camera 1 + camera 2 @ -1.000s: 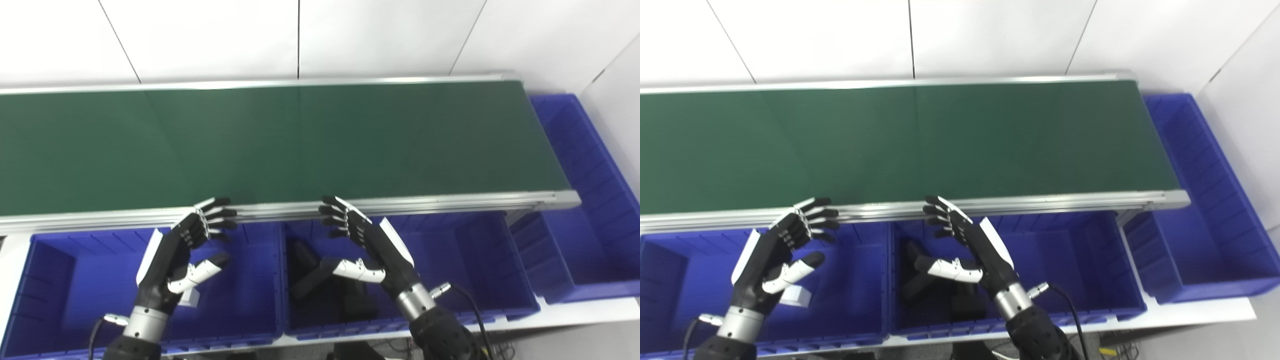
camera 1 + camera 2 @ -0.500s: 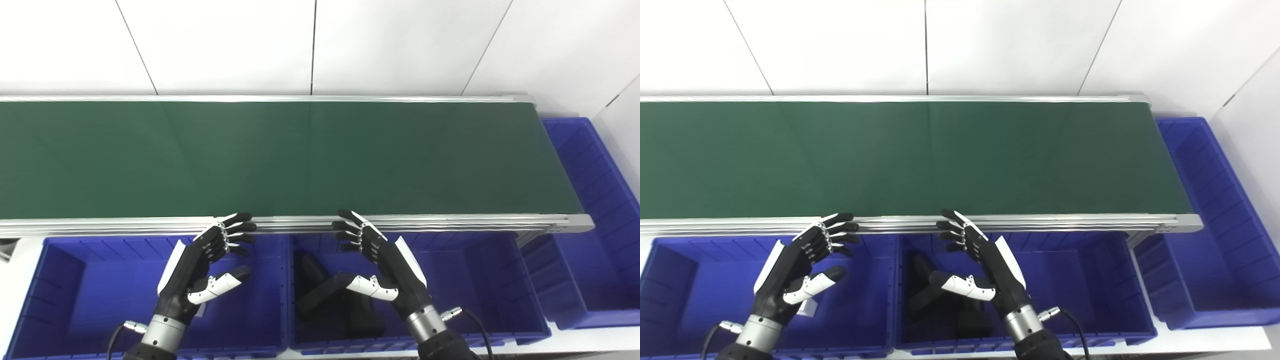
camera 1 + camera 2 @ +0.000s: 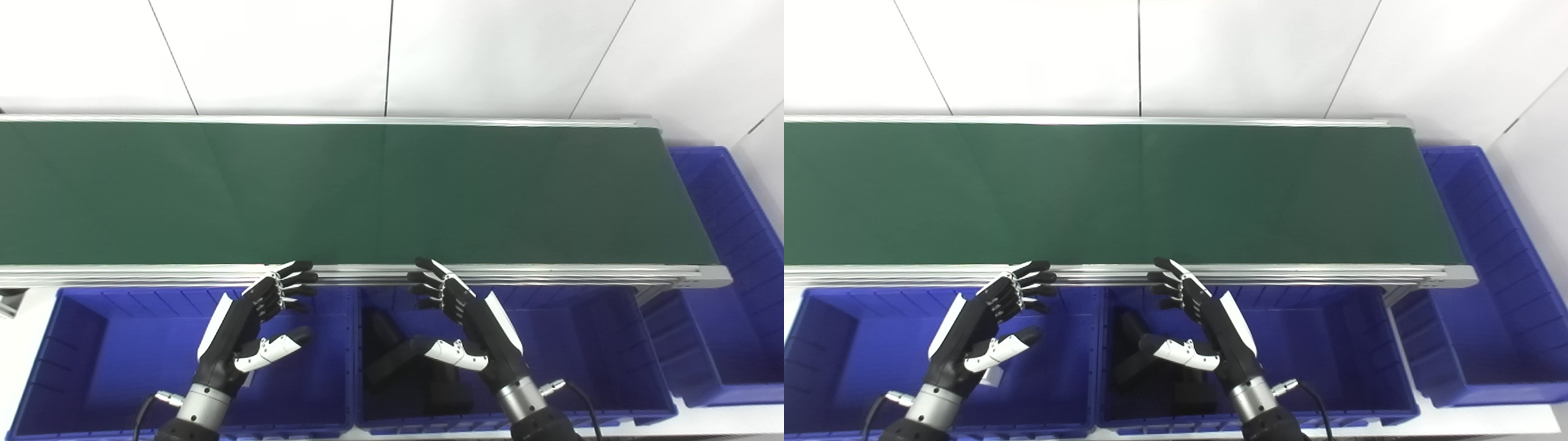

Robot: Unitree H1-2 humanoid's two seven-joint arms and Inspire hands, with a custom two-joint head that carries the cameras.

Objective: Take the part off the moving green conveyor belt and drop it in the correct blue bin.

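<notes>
Over the blue bins (image 3: pixel 92 343), both hands waiting, left hand (image 3: pixel 245 334) and right hand (image 3: pixel 468 321) spread wide and holding nothing, green conveyor belt (image 3: pixel 367 190) bare, no part showing yet; judging by the black parts (image 3: pixel 392 361) binned, probably rigid, light, best pinched across the body.

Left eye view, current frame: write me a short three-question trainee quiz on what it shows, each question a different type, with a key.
1. True or false: a part lies on the green conveyor belt.
2. Multiple choice: the black parts lie in A) the left bin, B) the middle bin, C) the bin at the belt's right end.
3. Fill in: the left hand and right hand hold ____.

Key: 1 false, the visible belt is bare. 2 B. 3 nothing; both hang open over the bins, fingers spread by the belt's near rail.
</notes>
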